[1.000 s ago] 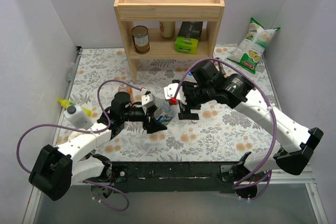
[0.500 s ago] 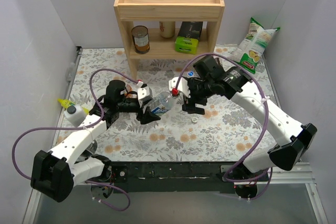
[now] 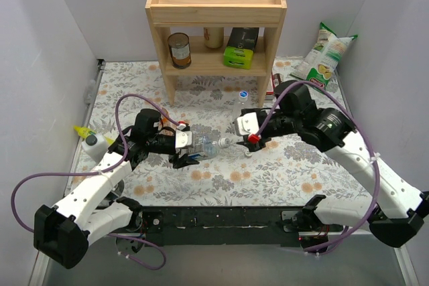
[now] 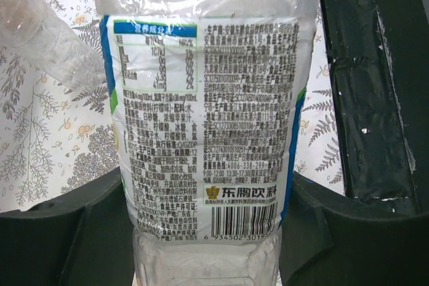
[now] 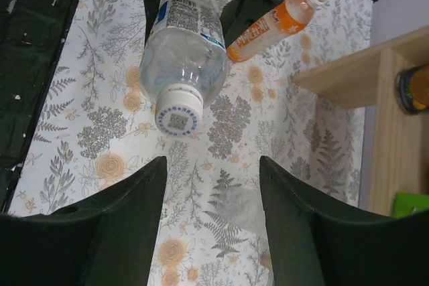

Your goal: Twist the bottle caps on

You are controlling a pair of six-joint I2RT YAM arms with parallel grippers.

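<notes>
Clamping the labelled bottle (image 4: 208,132) sideways, our left gripper (image 3: 190,153) presents its white cap (image 5: 178,120) toward the desk's right edge. Our right gripper (image 5: 213,165) faces it, jaws spread and empty, presumably for twisting.

Lighting is bright, even and overhead, with no colour cast. Top view is sharp, with soft short shadows on the table (image 3: 281,165). The wooden shelf (image 3: 216,5) has a dimmer lower bay. Left wrist: labelled bottle (image 4: 204,118) print is crisp, glare sits on the clear plastic up top, and the left gripper fingers (image 4: 53,239) are crushed to black. Right wrist: white cap (image 5: 178,117) is sharp; right gripper fingers (image 5: 107,232) are soft and dark.
</notes>
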